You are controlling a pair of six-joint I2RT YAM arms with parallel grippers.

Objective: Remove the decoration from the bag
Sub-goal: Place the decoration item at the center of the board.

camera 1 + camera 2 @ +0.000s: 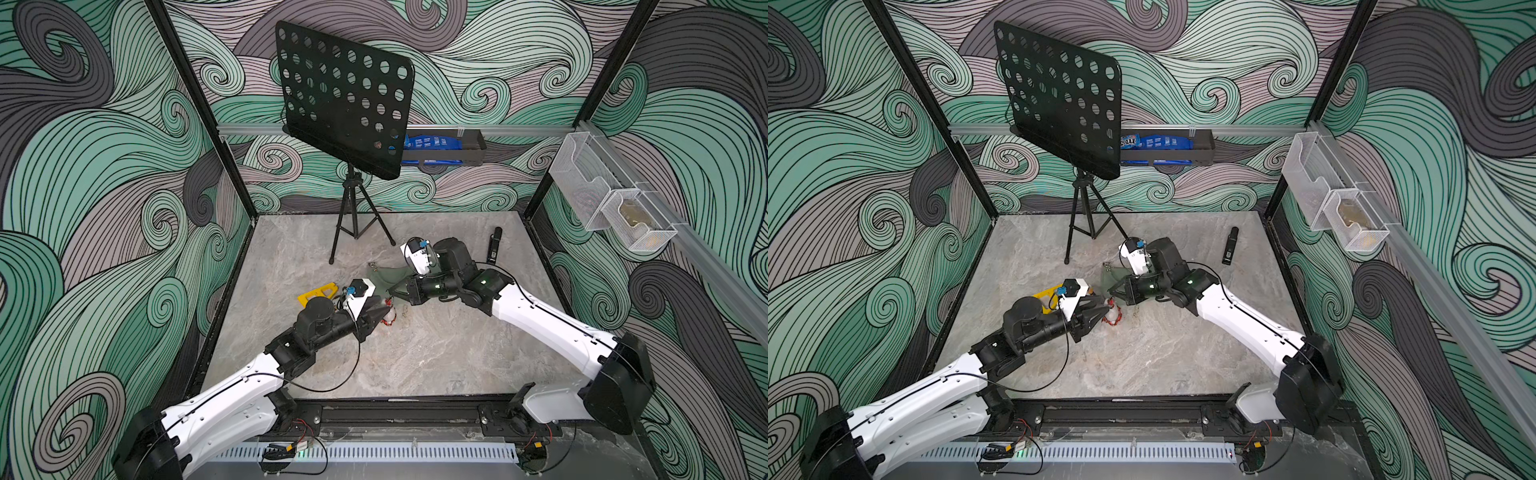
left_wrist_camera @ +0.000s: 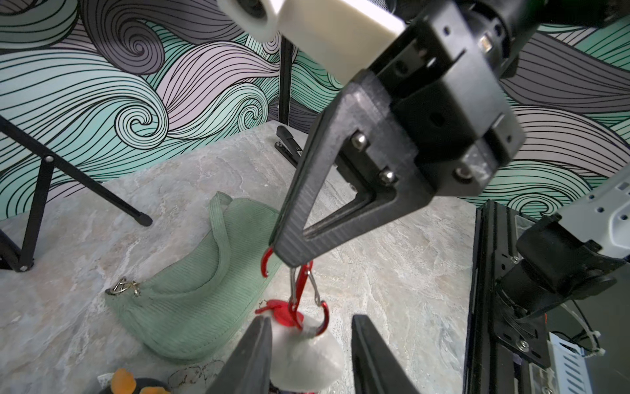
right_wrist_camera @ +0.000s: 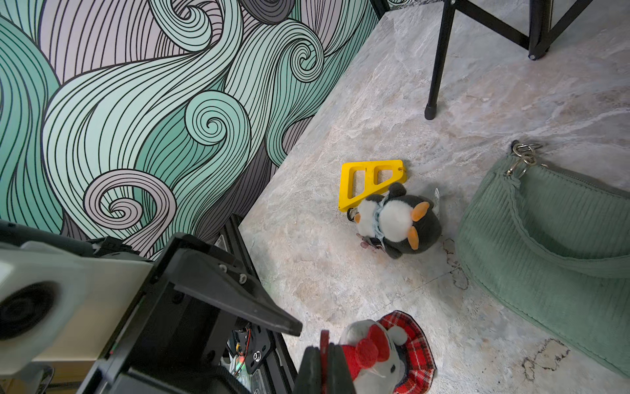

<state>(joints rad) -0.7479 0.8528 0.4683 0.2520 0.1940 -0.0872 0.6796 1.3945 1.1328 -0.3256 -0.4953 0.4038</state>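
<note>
- My right gripper (image 3: 324, 354) is clamped tight on the top end of the red clip (image 2: 301, 283). The clip hangs from its fingertips down to the plush (image 2: 306, 354).
- My left gripper (image 2: 308, 324) has its fingers partly apart, one on each side of the plush. One seems to touch it and the other stands just off it.
- The plush is white, with a tartan skirt and a red bow. I cannot tell whether it rests on the table (image 1: 436, 353) or hangs just above it.
- The bag (image 3: 545, 238) lies flat near the middle of the table, under my right arm in both top views. Its ring (image 3: 521, 157) is at the end away from the plush.
- The plush is just beside the bag's edge. In the right wrist view, bare table shows between them.
- A penguin (image 3: 399, 221) lies against a yellow triangle (image 3: 371, 180), near the bag on my left side.
</note>
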